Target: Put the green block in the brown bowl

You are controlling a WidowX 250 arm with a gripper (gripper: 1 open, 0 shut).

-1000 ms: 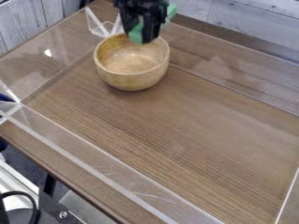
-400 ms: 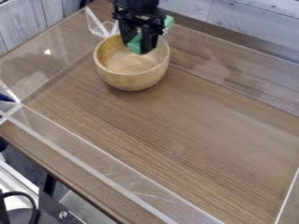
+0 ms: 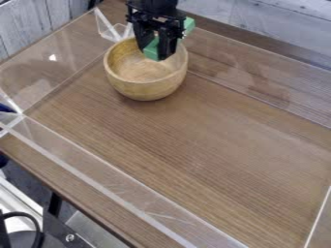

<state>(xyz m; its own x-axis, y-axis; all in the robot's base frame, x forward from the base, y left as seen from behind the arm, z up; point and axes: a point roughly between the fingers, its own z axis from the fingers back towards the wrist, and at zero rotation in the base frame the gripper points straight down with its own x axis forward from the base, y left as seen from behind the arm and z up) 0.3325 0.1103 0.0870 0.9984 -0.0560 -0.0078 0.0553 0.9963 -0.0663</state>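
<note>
The green block [image 3: 161, 44] hangs with its long axis slanting, lower end pointing down into the brown bowl [image 3: 145, 71], upper end sticking out to the right past the dark fingers that pinch it. The claw [image 3: 159, 41] is clamped shut on the block, pointing straight down over the far side of the bowl's hollow, just inside the rim. Only strips of green show: a band between the two fingers and a sliver along the right side (the fingers cover most of the block's faces, so its exact outline is hard to read). Whether the block's lower tip touches the bowl's inner floor or hangs just above it cannot be told from this angle. The arm above the claw is cut off by the top edge of the frame. The bowl itself is round, light tan, thick-walled, and sits on the wood-grain worktop [image 3: 195, 145] near the far left corner. A low clear wall [image 3: 77, 155] runs around the worktop, its near edge catching glare, and the far right stretch is faint and hard to follow. At the lower left, outside the wall, dark cables [image 3: 18, 229] show, partly cropped by the frame.
</note>
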